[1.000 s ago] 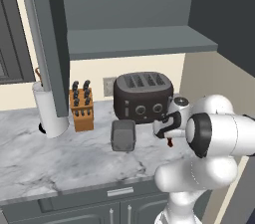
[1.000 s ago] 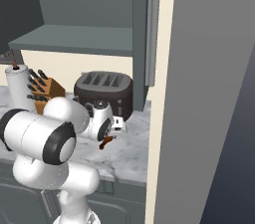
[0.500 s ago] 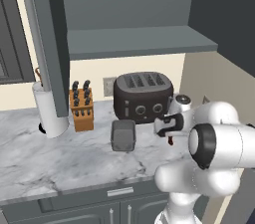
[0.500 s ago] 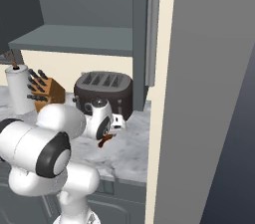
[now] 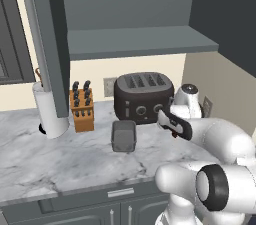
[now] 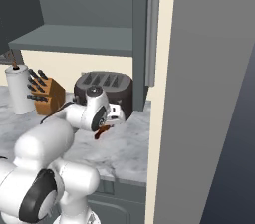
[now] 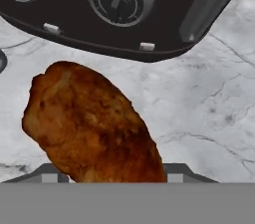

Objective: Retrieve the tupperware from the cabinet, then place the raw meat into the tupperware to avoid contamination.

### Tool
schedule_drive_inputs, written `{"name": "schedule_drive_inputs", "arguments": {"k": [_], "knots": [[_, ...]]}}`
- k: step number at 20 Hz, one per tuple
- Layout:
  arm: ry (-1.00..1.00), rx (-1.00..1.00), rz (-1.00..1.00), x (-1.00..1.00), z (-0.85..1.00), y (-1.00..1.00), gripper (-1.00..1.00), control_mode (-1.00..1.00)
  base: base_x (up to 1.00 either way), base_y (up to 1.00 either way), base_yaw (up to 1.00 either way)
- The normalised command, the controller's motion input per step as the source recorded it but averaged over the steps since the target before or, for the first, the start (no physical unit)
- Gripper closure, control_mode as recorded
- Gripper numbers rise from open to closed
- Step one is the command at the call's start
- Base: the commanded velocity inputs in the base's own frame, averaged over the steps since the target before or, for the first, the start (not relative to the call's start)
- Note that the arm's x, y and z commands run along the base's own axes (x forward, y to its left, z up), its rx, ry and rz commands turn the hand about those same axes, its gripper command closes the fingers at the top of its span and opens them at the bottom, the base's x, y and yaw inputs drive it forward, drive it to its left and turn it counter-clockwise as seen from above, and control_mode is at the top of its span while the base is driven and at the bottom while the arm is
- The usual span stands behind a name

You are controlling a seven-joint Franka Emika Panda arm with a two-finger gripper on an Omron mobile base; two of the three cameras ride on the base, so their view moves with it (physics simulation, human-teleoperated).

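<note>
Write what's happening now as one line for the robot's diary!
stage: carrying meat | gripper: shut on meat, lifted in front of toaster | tupperware: on counter, empty | next: probably move meat over tupperware

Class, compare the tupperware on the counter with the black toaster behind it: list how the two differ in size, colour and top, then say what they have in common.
Size: the tupperware is clearly smaller and lower than the toaster.
Colour: the tupperware is translucent dark grey; the toaster is solid black.
Top: the tupperware is one open cavity with tapered sides; the toaster has four slots on top and dials on its front.
Shared: both stand upright on the marble counter, apart from each other.
</note>
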Motion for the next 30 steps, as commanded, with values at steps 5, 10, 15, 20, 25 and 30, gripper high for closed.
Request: {"name": "schedule_drive_inputs", "arguments": {"k": [5,10,15,20,25,30], "knots": [[-0.04,0.0,0.0,-0.22,0.44,0.14,1.0,-1.0,0.0,0.0,0.0],[-0.07,0.0,0.0,-0.22,0.25,0.36,1.0,-1.0,0.0,0.0,0.0],[-0.06,0.0,0.0,-0.16,0.25,0.53,1.0,-1.0,0.0,0.0,0.0],[-0.05,0.0,0.0,-0.08,0.36,0.57,1.0,-1.0,0.0,0.0,0.0],[-0.04,0.0,0.0,-0.02,0.31,0.57,1.0,-1.0,0.0,0.0,0.0],[-0.01,0.0,0.0,0.0,0.17,0.5,1.0,-1.0,0.0,0.0,0.0]]}}
